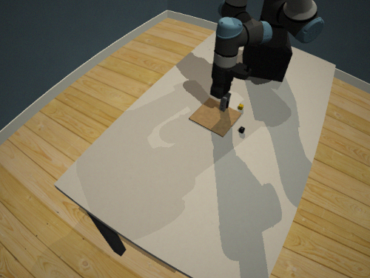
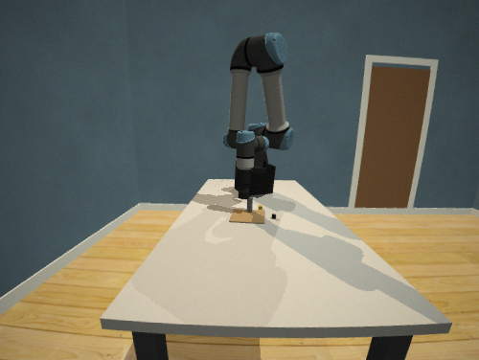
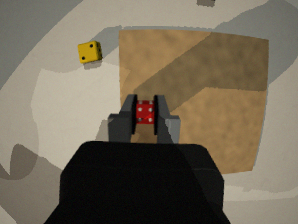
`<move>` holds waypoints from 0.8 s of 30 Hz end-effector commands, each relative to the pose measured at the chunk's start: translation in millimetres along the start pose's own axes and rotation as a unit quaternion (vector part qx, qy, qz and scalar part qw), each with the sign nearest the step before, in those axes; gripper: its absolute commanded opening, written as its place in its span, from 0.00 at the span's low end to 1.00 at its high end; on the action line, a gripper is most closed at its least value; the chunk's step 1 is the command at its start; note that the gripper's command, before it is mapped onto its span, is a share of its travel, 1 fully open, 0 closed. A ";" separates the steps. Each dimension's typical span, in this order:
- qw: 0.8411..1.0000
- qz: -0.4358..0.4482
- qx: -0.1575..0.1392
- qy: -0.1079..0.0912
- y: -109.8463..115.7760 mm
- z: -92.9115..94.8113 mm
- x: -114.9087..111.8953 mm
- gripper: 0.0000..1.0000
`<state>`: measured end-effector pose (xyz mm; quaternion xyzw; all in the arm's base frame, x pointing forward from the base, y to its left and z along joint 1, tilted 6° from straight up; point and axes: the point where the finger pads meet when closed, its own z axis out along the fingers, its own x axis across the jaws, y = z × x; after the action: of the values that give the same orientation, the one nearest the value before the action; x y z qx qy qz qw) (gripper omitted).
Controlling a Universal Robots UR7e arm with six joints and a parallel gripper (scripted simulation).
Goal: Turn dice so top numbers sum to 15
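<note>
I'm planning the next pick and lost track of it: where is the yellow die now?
In the wrist view, the yellow die sits on the table, off the mat, just left of its upper-left corner.

Beyond the hand (image 1: 225,103) (image 2: 249,205) (image 3: 145,107), the black die (image 1: 241,129) (image 2: 274,216) (image 3: 205,2) is cut off by the wrist view's upper edge; its pips are too small to read in the other two views. Between the fingertips, the red die's (image 3: 145,112) sides against them are hidden. The hand's dark body covers part of the desk (image 1: 148,192) (image 2: 216,287) (image 3: 30,200) nearest it.
</note>
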<state>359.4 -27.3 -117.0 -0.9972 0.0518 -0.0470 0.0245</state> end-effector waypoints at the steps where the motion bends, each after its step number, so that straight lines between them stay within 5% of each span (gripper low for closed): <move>1: 1.000 -0.001 -0.001 0.001 0.7 0.2 2.0 0.34; 16: 1.000 -0.001 -0.001 0.001 0.7 0.2 2.0 0.34; 24: 1.000 -0.001 -0.001 0.001 0.7 0.2 2.0 0.52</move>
<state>359.4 -27.3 -117.0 -0.9972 0.0518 -0.0470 0.0245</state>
